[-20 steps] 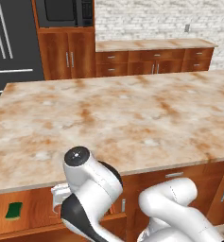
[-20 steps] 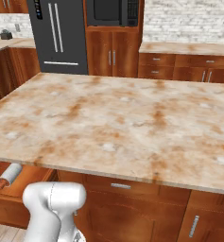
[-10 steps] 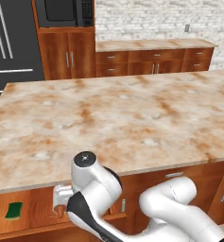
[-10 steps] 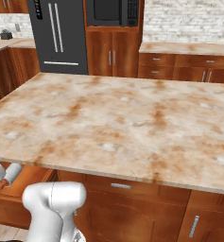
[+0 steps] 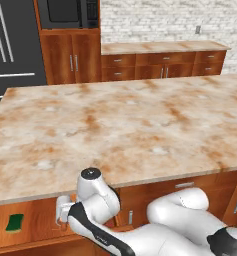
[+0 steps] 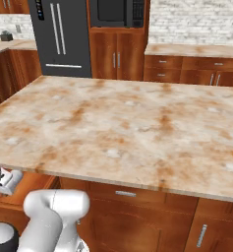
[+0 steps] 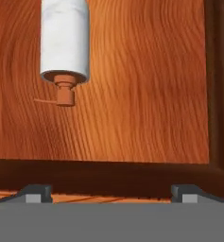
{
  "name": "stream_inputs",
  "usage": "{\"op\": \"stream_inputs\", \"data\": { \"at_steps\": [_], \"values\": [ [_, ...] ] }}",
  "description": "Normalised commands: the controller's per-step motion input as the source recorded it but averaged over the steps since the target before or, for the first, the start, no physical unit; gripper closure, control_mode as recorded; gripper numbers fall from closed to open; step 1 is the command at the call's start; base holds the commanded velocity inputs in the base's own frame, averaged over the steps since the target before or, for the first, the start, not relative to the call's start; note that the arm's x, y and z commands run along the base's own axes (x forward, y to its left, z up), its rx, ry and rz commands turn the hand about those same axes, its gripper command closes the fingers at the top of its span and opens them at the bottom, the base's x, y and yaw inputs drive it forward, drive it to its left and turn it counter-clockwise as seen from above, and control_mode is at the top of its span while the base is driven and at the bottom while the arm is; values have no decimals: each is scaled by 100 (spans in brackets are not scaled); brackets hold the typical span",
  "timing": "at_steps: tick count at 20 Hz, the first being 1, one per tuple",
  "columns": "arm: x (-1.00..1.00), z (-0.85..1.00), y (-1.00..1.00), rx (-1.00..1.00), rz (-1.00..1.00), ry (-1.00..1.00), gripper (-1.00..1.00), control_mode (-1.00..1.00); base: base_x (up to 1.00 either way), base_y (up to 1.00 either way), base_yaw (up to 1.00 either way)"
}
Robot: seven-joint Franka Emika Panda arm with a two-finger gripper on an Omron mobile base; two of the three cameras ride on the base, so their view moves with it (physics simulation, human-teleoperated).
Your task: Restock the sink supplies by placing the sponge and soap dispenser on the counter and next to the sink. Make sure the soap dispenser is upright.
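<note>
The marbled island top (image 5: 120, 125) serves as the landmark. Just below its near edge, toward its left end, an open wooden drawer (image 5: 35, 225) juts out toward the robot. The sponge (image 5: 14, 222) lies flat on the drawer's floor, green, at the drawer's left part in the left base view. The white arm bends down under the island's edge, and its hand reaches over the drawer well apart from the sponge.

In the hand view, the soap dispenser (image 7: 64, 45) lies on its side on the wooden drawer floor, its pale cylindrical body toward the top of that view and its orange-brown pump top pointing down toward the gripper (image 7: 111, 193). The thin spout sticks out sideways from the pump. The two dark fingertips (image 7: 35, 193) stand wide apart at the bottom of the hand view, with nothing between them; the dispenser is well clear of them, beyond the drawer's dark front wall (image 7: 99, 176). In the right base view, part of the hand shows at the picture's left edge, below the island's near edge.

Beyond the island's far side runs a counter (image 5: 160, 47) against a white brick wall, over wooden cabinets. Left of it stand a tall cabinet with a built-in microwave (image 5: 70, 12) and a dark refrigerator (image 5: 12, 50).
</note>
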Motion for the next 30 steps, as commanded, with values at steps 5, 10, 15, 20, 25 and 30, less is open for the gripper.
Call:
{"op": "stream_inputs", "data": {
  "at_steps": [5,10,15,20,25,30],
  "values": [
    [23,-50,46,-3,12,20,-100,-100,0,0,0],
    [-8,-30,60,-11,15,17,-100,-100,0,0,0],
    [-61,-6,44,-5,10,6,-100,-100,0,0,0],
    [-98,0,8,0,2,1,-100,-100,0,0,0],
    [21,7,-23,0,0,-1,-100,-100,0,0,0],
    [56,-9,-18,0,-1,-11,-100,-100,0,0,0]
  ]
}}
